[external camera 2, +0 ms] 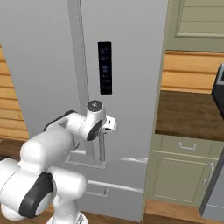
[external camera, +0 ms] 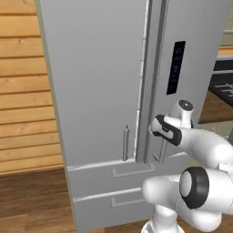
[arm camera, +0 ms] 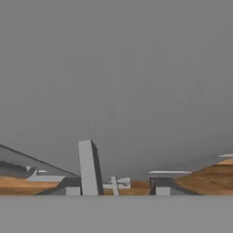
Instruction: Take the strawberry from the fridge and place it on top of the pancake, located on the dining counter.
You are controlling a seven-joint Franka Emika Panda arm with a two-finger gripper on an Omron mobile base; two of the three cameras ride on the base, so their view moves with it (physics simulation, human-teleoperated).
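The tall light-grey fridge (external camera: 95, 82) (external camera 2: 131, 87) stands with the left door closed and the right one slightly open, but the strawberry is hidden. The pancake and the dining counter are out of view. My gripper (external camera 2: 110, 124) (arm camera: 116, 191) is pressed up against the right door, low down, and is open around that door's vertical bar handle (external camera 2: 102, 146) (arm camera: 88, 166). In the hand view the handle stands close to the left fingertip (arm camera: 72, 190), with the grey door face right behind it. In the left base view the lower end of the same handle (external camera: 162, 155) shows beneath my arm.
The left door has its own bar handle (external camera: 126, 143). Two drawers (external camera: 113, 175) sit below the doors. A dark control panel (external camera 2: 105, 68) is on the right door. A brown counter over pale cabinets (external camera 2: 192, 116) adjoins the fridge on the right; a wooden wall (external camera: 22, 91) lies left.
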